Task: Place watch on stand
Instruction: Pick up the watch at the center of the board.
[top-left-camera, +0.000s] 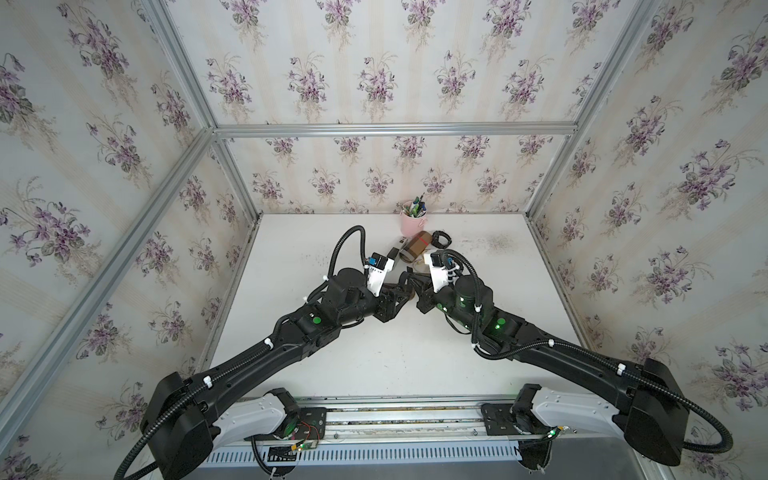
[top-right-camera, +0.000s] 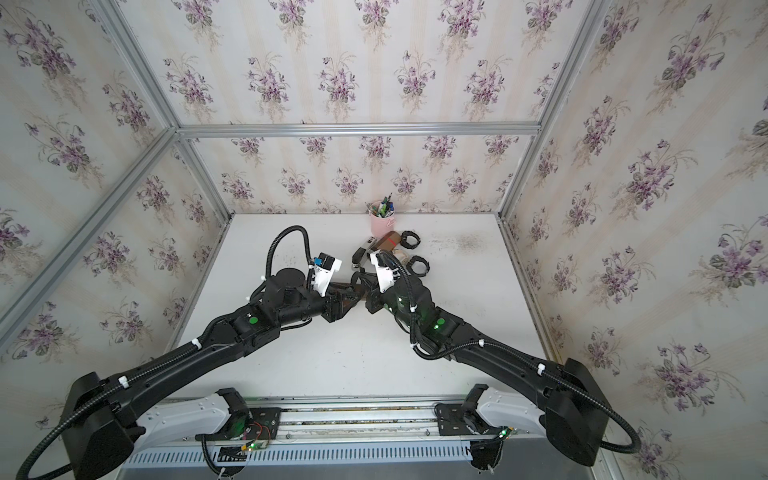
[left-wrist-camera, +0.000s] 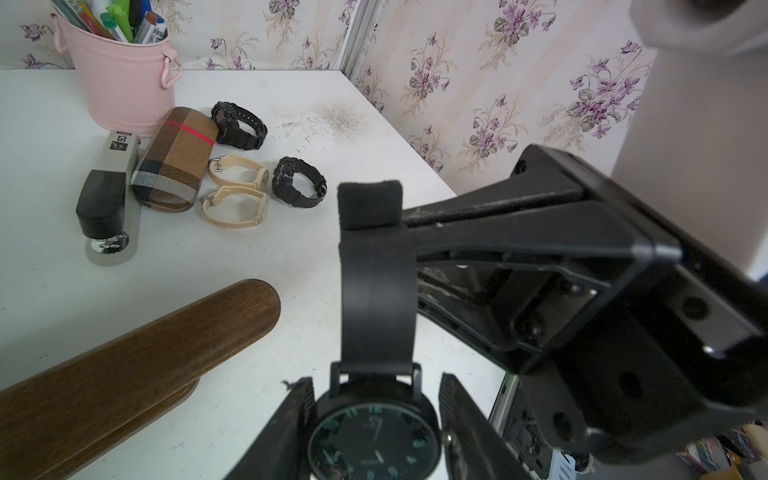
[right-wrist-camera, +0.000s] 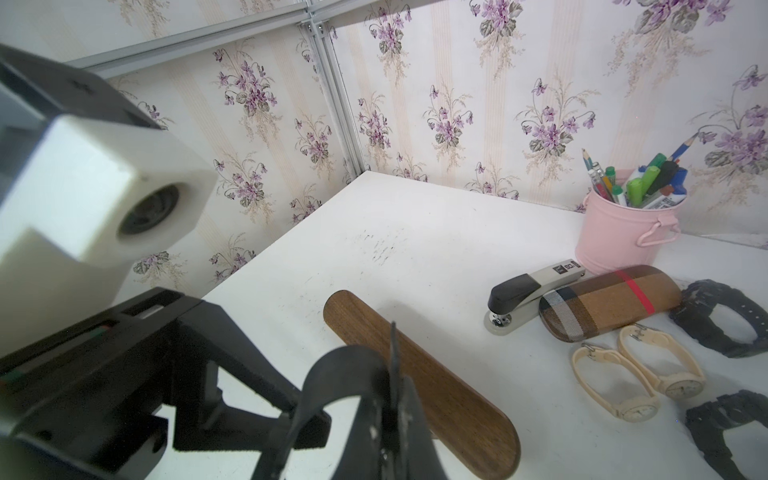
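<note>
A black watch (left-wrist-camera: 374, 440) with a round dark face hangs above the table between both grippers. In the left wrist view my left gripper (left-wrist-camera: 376, 380) has its jaws against the two sides of the watch case. The black strap (left-wrist-camera: 376, 307) runs from the case to my right gripper (right-wrist-camera: 390, 395), which is shut on the strap's far part. The stand (left-wrist-camera: 145, 353) is a dark-brown wooden bar with rounded ends, and it lies on the table well below the watch, apart from it. In both top views the two grippers meet at mid-table (top-left-camera: 407, 284) and mostly hide the stand.
Behind the grippers lie a plaid case (left-wrist-camera: 174, 162) with a red stripe, a stapler (left-wrist-camera: 110, 195), two cream watches (left-wrist-camera: 237, 174) and two black watches (left-wrist-camera: 297, 183). A pink bucket (left-wrist-camera: 124, 83) of pens stands by the back wall. Wallpapered walls enclose the table.
</note>
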